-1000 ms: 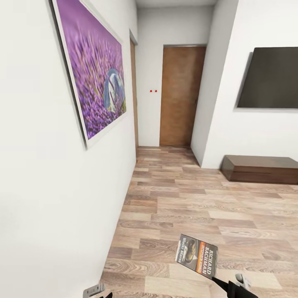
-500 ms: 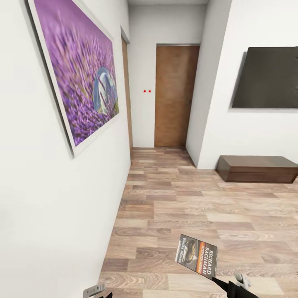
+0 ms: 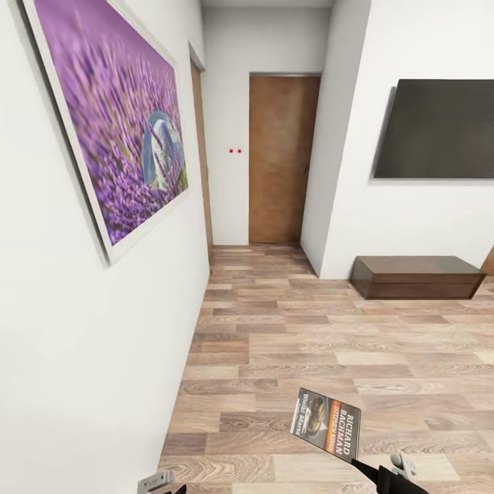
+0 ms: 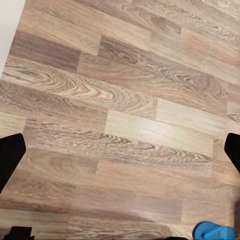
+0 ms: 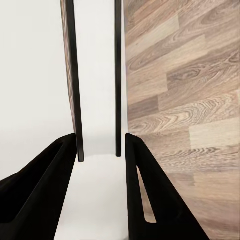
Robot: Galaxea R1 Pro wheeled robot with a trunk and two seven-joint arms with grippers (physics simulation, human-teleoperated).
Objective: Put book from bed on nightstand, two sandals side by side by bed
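So we've got the right gripper point(image 5: 100, 150) clamped on the book point(image 3: 326, 422), which sticks up just above it, cover tilted toward us. Compared to 1 s back, our view has swung right, so the purple painting point(image 3: 113, 123) and door point(image 3: 278, 158) slid left; the book hasn't budged. Left gripper point(image 4: 120, 150) hangs spread wide over bare floor point(image 4: 125, 100), a blue bit point(image 4: 214, 231) near 1 finger.

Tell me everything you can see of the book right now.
The book is a thick hardback with a dark cover, a picture, an orange band and white lettering reading RICHARD BACHMAN. It is held off the floor, tilted, cover toward the head camera, by the right gripper, whose fingers clamp its lower edge. Nothing else touches it.
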